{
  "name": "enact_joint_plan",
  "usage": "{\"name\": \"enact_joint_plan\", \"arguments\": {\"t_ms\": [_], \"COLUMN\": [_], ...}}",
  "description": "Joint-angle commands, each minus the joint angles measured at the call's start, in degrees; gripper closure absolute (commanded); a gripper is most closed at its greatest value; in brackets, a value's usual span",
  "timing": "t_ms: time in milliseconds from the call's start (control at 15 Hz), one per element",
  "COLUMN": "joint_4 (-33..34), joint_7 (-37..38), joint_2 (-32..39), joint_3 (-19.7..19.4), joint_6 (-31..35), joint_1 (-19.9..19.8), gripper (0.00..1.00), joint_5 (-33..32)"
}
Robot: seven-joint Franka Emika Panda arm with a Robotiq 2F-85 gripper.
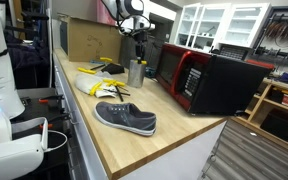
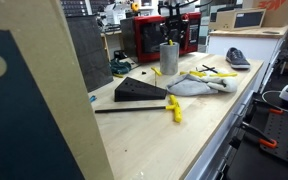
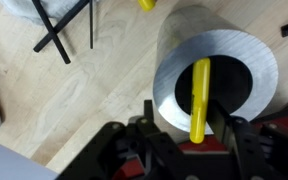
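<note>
Hand [image 3: 189, 128]: we record it directly above a metal cup [image 3: 229, 55], jaws partly apart on either side of a yellow stick [image 3: 199, 95] standing inside. We list the cup upright on the tabletop [image 1: 174, 115], near a red microwave [image 1: 189, 78], with a grey shoe [image 1: 126, 118] well apart.

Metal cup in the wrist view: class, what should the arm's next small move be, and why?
Probably close the fingers on the yellow rod. It stands inside the metal cup, its near end between the fingers, and whether they already touch it is unclear. Lifting without a firm grip would likely leave it behind.
</note>
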Motion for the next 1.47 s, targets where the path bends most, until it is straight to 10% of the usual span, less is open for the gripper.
{"name": "enact_joint_plan", "arguments": {"t_ms": [0, 400, 467, 600, 933, 1000, 1133, 1400], "joint_4": [1.0, 1.4, 1.6, 1.8, 1.8, 1.7, 1.8, 2.1], "joint_7": [2.0, 1.6, 1.5, 1.3, 0.4, 0.3, -0.1, -0.4], "joint_2": [0.5, 0.4, 0.6, 0.8, 0.8, 0.8, 0.9, 0.7], "joint_3": [-0.1, 0.2, 0.2, 0.2, 0.3, 0.3, 0.4, 0.5], "joint_6": [0.4, 0.0, -0.1, -0.3, -1.1, -1.1, -1.2, -2.2], "joint_1": [0.4, 0.4, 0.5, 0.7, 0.7, 0.7, 0.5, 0.3], "gripper": [0.71, 1.00, 0.96, 0.58, 0.35, 0.78, 0.75, 1.00], "joint_5": [-1.0, -1.2, -1.1, -1.0, 0.2, 0.3, 1.0, 1.9]}}
